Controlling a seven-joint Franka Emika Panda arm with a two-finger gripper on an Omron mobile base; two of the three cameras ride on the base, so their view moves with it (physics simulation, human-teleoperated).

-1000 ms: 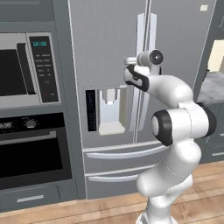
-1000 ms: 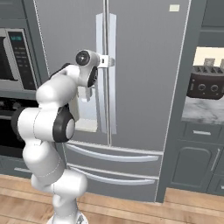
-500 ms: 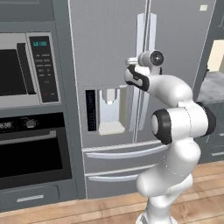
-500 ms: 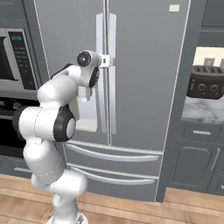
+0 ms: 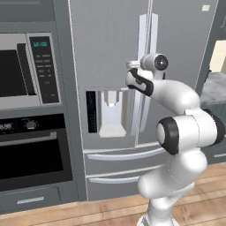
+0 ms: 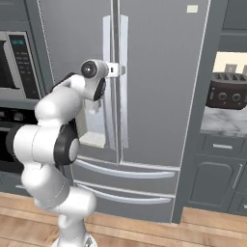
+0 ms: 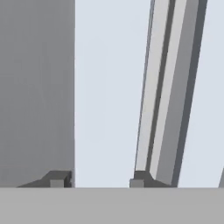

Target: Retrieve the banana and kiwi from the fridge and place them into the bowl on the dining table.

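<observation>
Fridge (image 5: pixel 110 79): tall grey steel French-door unit, left upper door slightly open, right one closed, standing straight ahead of the robot between the oven column and the dark cabinet run. Two pale vertical handles (image 6: pixel 115 79) meet at the centre seam. Two lower drawers (image 6: pixel 123 185), each with a curved bar pull, closed. Water dispenser (image 5: pixel 110 112) recessed in the left door, beside a narrow dark control strip.

Wall oven (image 5: pixel 31 152): dark, built into the column left of the fridge, with a microwave (image 5: pixel 24 73) above it.

Cabinet counter (image 6: pixel 226 128): marbled top to the right of the fridge, carrying a dark toaster (image 6: pixel 226 91).

Floor (image 6: pixel 144 231): light wooden planks.

Gripper (image 7: pixel 100 180): raised to mid-height at the door handles. In the hand view the left door's pale handle (image 7: pixel 109 87) fills the gap between the two dark fingertips (image 7: pixel 57 179), each tip at one edge of it; firm clamping on the handle cannot be told.
</observation>
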